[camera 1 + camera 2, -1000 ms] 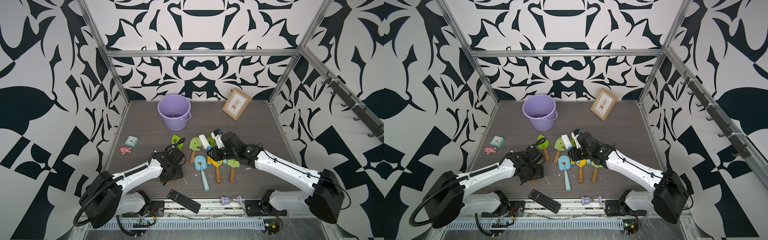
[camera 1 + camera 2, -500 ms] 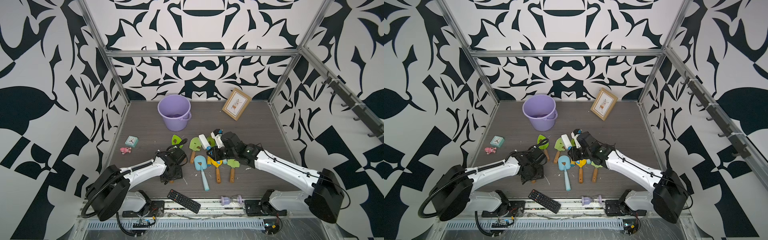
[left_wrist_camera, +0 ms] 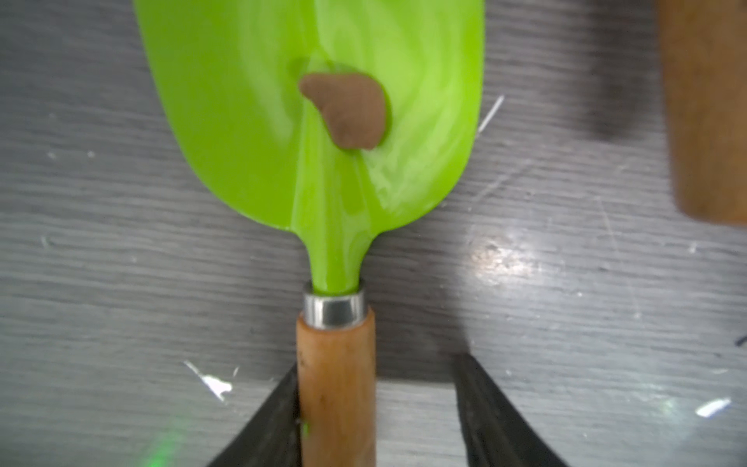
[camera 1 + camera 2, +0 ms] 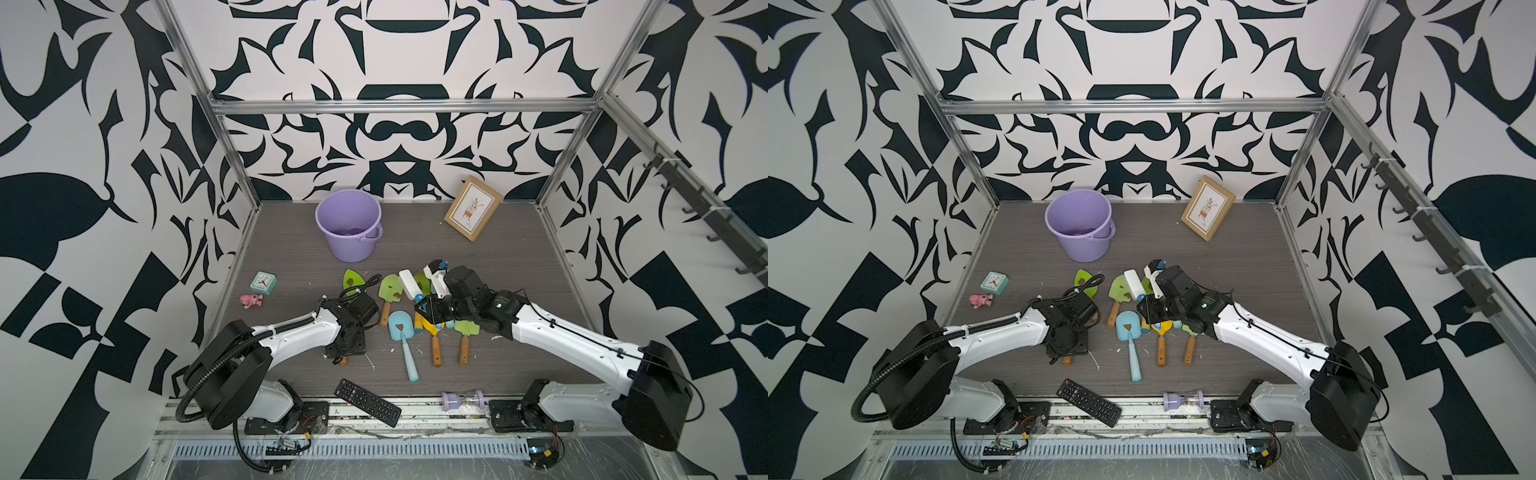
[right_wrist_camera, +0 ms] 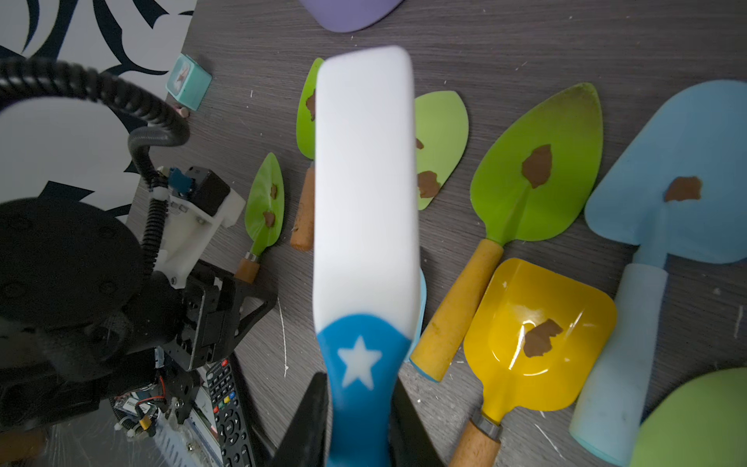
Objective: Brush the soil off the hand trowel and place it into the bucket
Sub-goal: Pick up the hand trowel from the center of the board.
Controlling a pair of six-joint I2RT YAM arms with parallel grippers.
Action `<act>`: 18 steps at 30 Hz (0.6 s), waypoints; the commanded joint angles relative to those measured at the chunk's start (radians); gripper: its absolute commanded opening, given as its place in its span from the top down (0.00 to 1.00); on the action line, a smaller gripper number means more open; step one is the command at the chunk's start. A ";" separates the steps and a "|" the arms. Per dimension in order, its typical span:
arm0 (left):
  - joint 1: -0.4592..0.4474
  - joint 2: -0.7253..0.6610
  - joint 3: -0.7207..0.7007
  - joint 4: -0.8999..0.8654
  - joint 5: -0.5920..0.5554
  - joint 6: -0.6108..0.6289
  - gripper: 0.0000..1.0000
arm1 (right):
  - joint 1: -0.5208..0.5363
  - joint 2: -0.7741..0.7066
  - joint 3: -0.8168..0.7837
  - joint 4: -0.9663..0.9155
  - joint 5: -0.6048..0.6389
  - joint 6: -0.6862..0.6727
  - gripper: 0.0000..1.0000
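Soil [image 3: 347, 109], two brown clumps, is seen stuck on the blade of a green trowel [image 3: 242, 121], which is laid flat on the grey table [image 3: 121, 283] at the left end of a row of trowels. Its wooden handle [image 3: 335, 384] is straddled by the left gripper [image 3: 376, 366]. The jaws are partly open, not clamped: one finger [image 3: 279, 412] is pressed against the handle, while a clear gap is left at the opposite finger. A brush [image 5: 364, 182] with a white head and a blue, star-marked grip is clamped in the right gripper [image 5: 359, 384] and held over the other trowels [image 5: 537, 174], on which brown clumps are also seen. The lilac bucket [image 4: 353, 249] is stood upright at the far side of the table, just behind the trowels.
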 commanded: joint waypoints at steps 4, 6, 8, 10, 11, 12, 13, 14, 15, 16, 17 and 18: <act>0.002 0.020 -0.043 0.039 -0.044 0.006 0.54 | 0.004 -0.011 0.007 0.049 0.000 0.001 1.00; 0.002 0.018 -0.049 0.040 -0.049 0.002 0.57 | 0.004 -0.008 0.008 0.052 -0.001 0.002 1.00; 0.003 0.014 -0.052 0.044 -0.051 -0.001 0.61 | 0.004 -0.007 0.008 0.054 -0.002 0.002 1.00; 0.002 0.016 -0.051 0.044 -0.053 0.003 0.63 | 0.004 -0.006 0.010 0.050 0.000 0.000 1.00; 0.002 0.016 -0.047 0.042 -0.054 0.006 0.65 | 0.004 -0.005 0.010 0.047 0.000 0.000 1.00; 0.002 0.016 -0.045 0.039 -0.057 0.009 0.67 | 0.004 -0.005 0.012 0.046 0.001 -0.001 1.00; 0.002 0.017 -0.043 0.034 -0.058 0.012 0.69 | 0.004 -0.003 0.012 0.045 0.000 -0.003 1.00; 0.002 0.014 -0.040 0.030 -0.057 0.016 0.70 | 0.004 -0.001 0.012 0.044 0.000 -0.003 1.00; 0.002 0.012 -0.042 0.029 -0.058 0.016 0.72 | 0.004 0.000 0.011 0.046 0.001 -0.003 1.00; 0.002 0.011 -0.045 0.029 -0.055 0.015 0.72 | 0.004 0.001 0.007 0.053 0.004 -0.003 1.00; 0.002 0.007 -0.045 0.030 -0.054 0.017 0.73 | 0.005 0.002 0.006 0.055 0.013 -0.001 1.00; 0.002 0.002 -0.047 0.027 -0.053 0.021 0.75 | 0.004 0.001 0.006 0.057 0.016 -0.003 1.00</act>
